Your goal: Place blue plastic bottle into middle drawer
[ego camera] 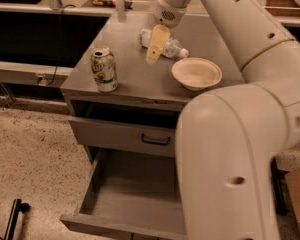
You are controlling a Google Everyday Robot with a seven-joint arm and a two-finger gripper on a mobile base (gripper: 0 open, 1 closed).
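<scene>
Pincer (154,57) is hanging over back half of counter (135,81), tip pointing down and a bit left, overlapping middle of bottle (173,48) from this view. Can't tell whether it is touching bottle or just hanging in front of it. Pincer state: can't tell from this angle, released or clenched.

Bottle is lying on its side on counter, white cap pointing right toward bowl (196,74), middle sitting under the pincer. Not in drawer (132,186) yet.

Bowl is sitting upright at front right of counter, just beside bottle's cap end; can't tell if touching. Can (104,69) is standing upright at front left corner, green-and-white print showing, well apart from bottle and bowl.

Drawer is sitting pulled out, lowest in the stack under counter, grey base showing, right part being hidden by arm (230,149). Above it, shut drawer front (115,134) with black handle (155,140); above that, dark open slot (125,115) right under counter top.

Arm is filling right side of view, running from lower right up and over to pincer at top centre.

Speckled floor (30,154) is showing at left; black bar (12,220) is lying at lower left corner, apart from drawer. Low dark bench (25,44) is running along behind counter at left.
</scene>
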